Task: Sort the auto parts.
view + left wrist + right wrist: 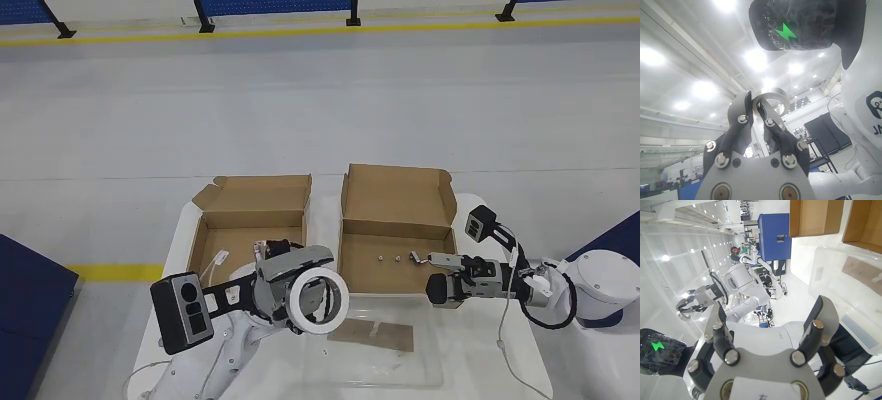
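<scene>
Left arm [272, 272]: raised high over the left end of the clear bin [432, 372], wrist turned so the jaws point at the ceiling. The jaws are pinched on a metal ring [779, 94], one finger inside the hole and the other pressed against the outer wall. Only the ring's near edge is gripped; the rest stands free past the fingertips. From the top view the ring [344, 298] lies flat-on to the camera, well above the surface [325, 240].

Right arm [490, 280]: raised well above the table and roughly level, coming in from the bin's right side. Its jaws sit just past the bin's far rim at the right end. They are spread wide and hold nothing.

Behind the bin:
- Two open cardboard boxes, one behind its left end [250, 215], one behind its right end [395, 215].
- A few small pale parts [398, 258] on the floor of the right-end box.

In the bin: a flat brown card [372, 335] on the floor.

Labels:
- A pale sticker [819, 273] on the bin's wall.
- A grey-blue strip [859, 334] farther along the bin.
- I can read no print on either.
</scene>
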